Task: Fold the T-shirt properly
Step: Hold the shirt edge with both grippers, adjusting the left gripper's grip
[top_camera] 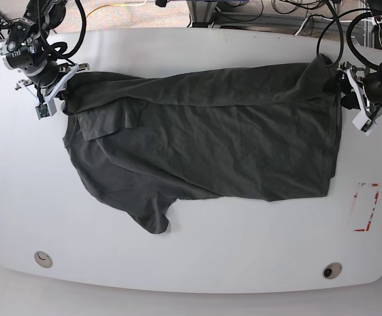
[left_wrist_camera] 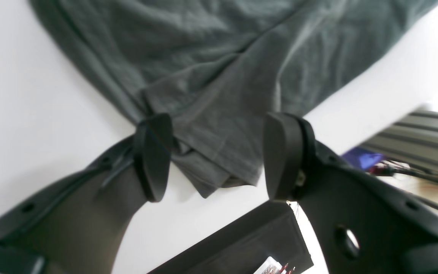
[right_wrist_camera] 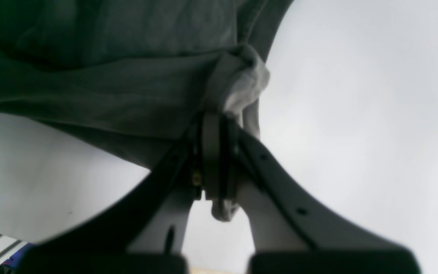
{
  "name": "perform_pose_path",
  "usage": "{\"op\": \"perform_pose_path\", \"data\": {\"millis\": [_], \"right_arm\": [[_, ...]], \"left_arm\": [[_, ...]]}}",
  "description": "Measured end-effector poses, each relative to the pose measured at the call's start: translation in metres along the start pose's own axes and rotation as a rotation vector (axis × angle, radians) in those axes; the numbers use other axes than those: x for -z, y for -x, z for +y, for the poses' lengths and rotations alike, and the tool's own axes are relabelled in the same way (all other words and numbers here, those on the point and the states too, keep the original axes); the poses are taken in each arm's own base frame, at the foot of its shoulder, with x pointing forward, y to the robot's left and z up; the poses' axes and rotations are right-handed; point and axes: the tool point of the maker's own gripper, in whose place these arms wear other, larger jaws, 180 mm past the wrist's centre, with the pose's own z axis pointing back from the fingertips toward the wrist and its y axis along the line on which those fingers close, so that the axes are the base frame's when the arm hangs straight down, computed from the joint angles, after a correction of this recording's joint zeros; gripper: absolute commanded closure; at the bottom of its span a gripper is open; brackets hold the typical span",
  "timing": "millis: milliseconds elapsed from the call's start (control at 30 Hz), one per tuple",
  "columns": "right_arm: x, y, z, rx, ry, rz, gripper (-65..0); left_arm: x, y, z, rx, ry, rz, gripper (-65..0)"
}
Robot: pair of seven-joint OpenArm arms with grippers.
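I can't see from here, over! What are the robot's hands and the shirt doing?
Right gripper shut on T-shirt edge. Left gripper open, straddling a corner. Shirt spread flat, top edge folded over. Nothing in the way.

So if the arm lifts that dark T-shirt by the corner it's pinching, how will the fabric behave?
Probably floppy: the T-shirt lies wrinkled and bunches where the right end effector clamps it, so it should sag and drape. It likely drags across the table rather than lifting whole. The thin, soft cloth looks light, and a small pinch might slip.
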Motion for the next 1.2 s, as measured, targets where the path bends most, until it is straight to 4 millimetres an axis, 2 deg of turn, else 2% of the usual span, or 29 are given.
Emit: {"op": "perform_pose_path", "data": {"millis": [100, 200, 433, 733, 1033, 1200], "right_arm": [[0.0, 0.0, -0.001, 0.0, 0.002, 0.002, 0.0], [0.0, 0.001, 0.0, 0.0, 0.002, 0.003, 0.0], [0.0, 0.0, 0.0, 0.0, 0.001, 0.0, 0.0], [0.0, 0.0, 0.001, 0.002, -0.004, -0.002, 0.0], [0.0, 0.0, 0.001, 0.003, -0.003, -0.003, 0.0], [0.0, 0.0, -0.001, -0.001, 0.004, 0.002, 0.0]], "left_arm": [[-0.002, -0.001, 0.006, -0.005, -0.036, 0.003, -35.1], [0.0, 0.007, 0.012, -0.018, -0.08, 0.032, -35.1], [0.018, 0.023, 0.009, -0.064, -0.13, 0.079, -35.1], [0.033, 0.011, 0.004, -0.115, -0.148, 0.042, -35.1], [0.038, 0.029, 0.012, -0.102, -0.232, 0.141, -35.1], [0.037, 0.022, 0.018, -0.089, -0.265, 0.103, -35.1]]}}
